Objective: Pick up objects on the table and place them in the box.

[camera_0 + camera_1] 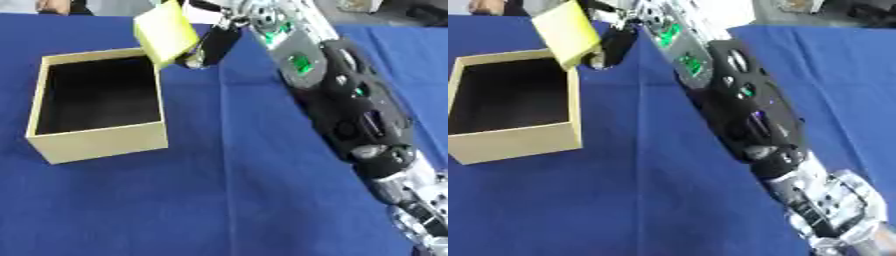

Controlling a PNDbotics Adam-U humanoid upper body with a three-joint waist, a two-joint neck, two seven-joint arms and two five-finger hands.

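My right hand (213, 46) sits near twelve o'clock in my view, its dark fingers curled round the lower edge of a thick yellow-green block, pinching it. The piece is tilted, lifted off the cloth, and hangs over the far right corner of the box (101, 137). From the hand, my right arm (350, 105) runs back toward five o'clock, black with silver joints and green lights on its upper segments. The box lies at about nine o'clock from the hand, open, pale yellow outside and dark inside; I see nothing in it. It rests on the blue tablecloth (227, 200), which covers the table. My left hand shows in neither eye view.
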